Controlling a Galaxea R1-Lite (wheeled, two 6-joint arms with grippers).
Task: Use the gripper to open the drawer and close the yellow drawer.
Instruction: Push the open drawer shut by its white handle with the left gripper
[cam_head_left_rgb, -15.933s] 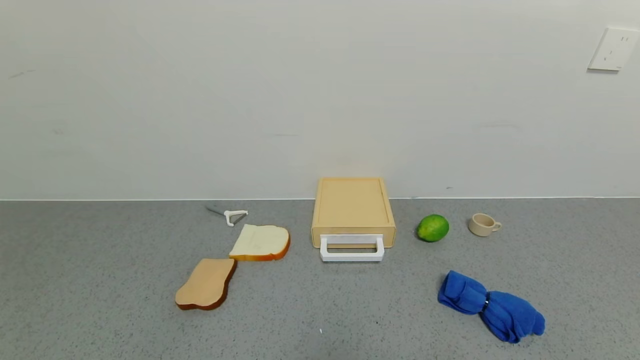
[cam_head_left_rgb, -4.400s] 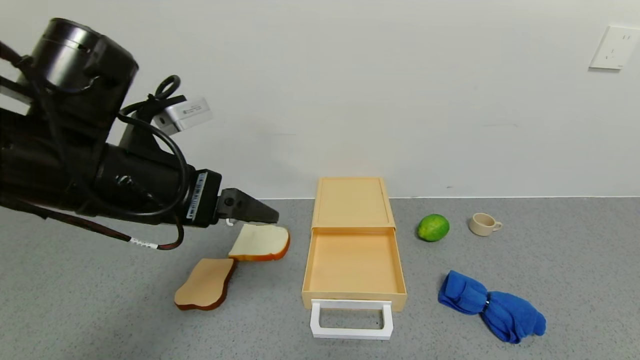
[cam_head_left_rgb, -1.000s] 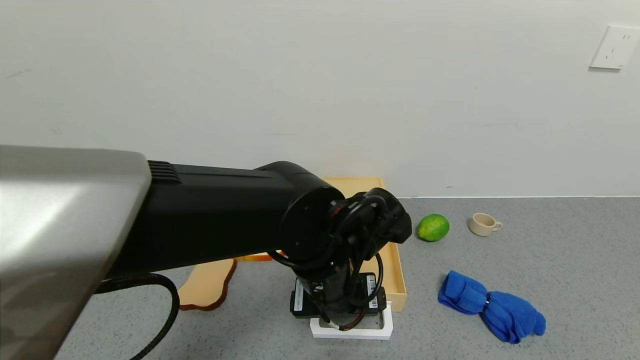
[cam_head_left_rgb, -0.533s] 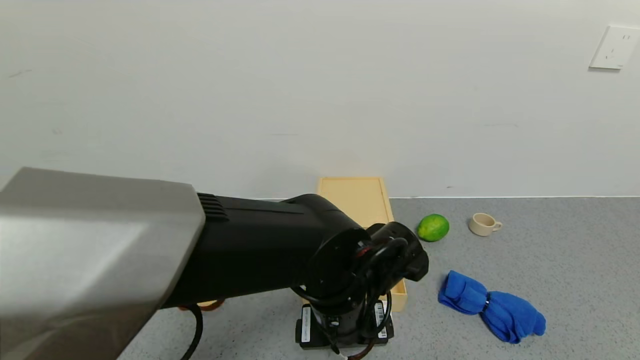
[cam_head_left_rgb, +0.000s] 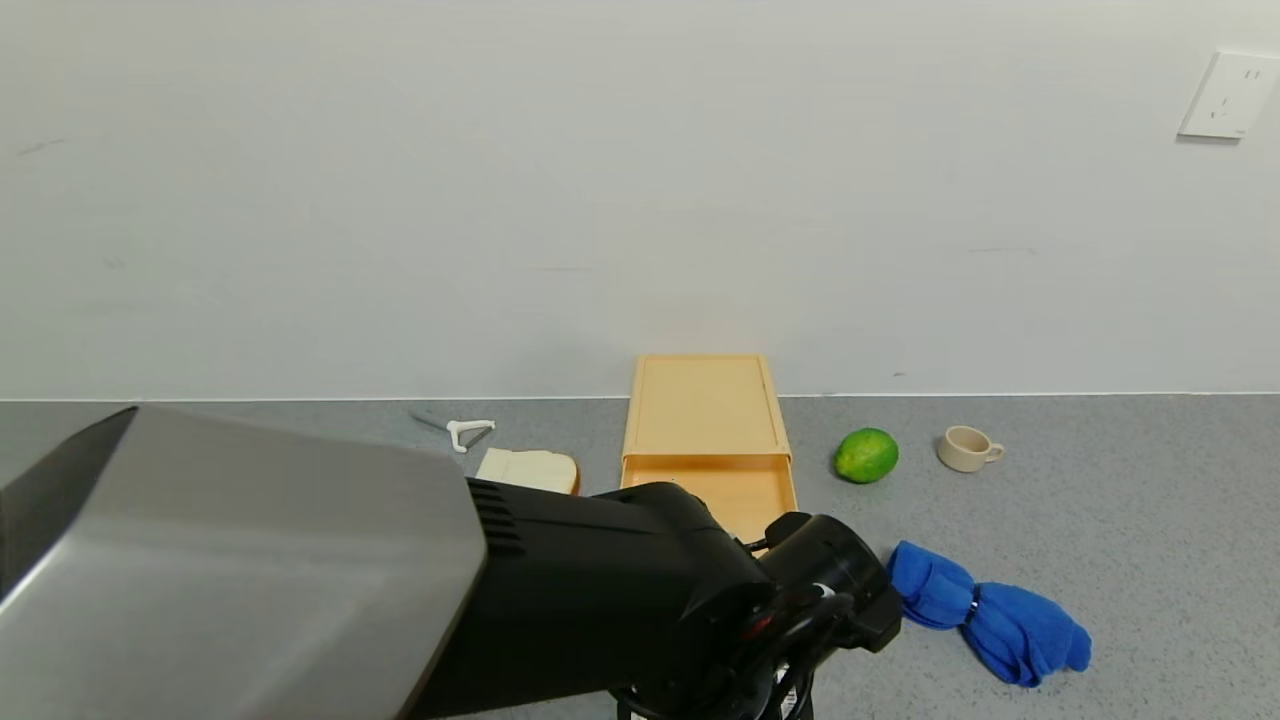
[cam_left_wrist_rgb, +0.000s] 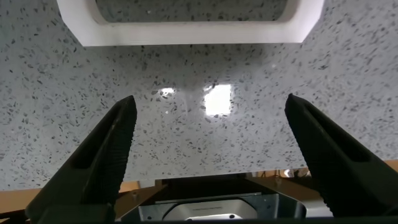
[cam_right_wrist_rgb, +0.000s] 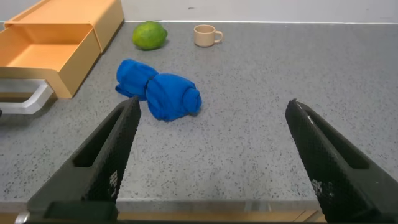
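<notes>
The flat yellow box (cam_head_left_rgb: 705, 405) stands against the wall. Its drawer (cam_head_left_rgb: 740, 490) is pulled out toward me, and my left arm (cam_head_left_rgb: 600, 600) hides its front in the head view. The left wrist view shows the white loop handle (cam_left_wrist_rgb: 186, 34) on the speckled counter. My left gripper (cam_left_wrist_rgb: 210, 102) is open and empty, a short way back from the handle and not touching it. My right gripper (cam_right_wrist_rgb: 211, 104) is open and empty over bare counter near the front edge. The open drawer (cam_right_wrist_rgb: 43, 50) and its handle (cam_right_wrist_rgb: 25, 99) lie off to its side.
A green lime (cam_head_left_rgb: 866, 455) and a small beige cup (cam_head_left_rgb: 968, 449) sit right of the box. A blue cloth (cam_head_left_rgb: 985, 610) lies nearer me. A bread slice (cam_head_left_rgb: 530, 467) and a white peeler (cam_head_left_rgb: 468, 432) lie left of the box.
My left arm has drawn back toward the counter's near edge, away from the handle. The box and the back of the tray show again; the drawer stays open.
</notes>
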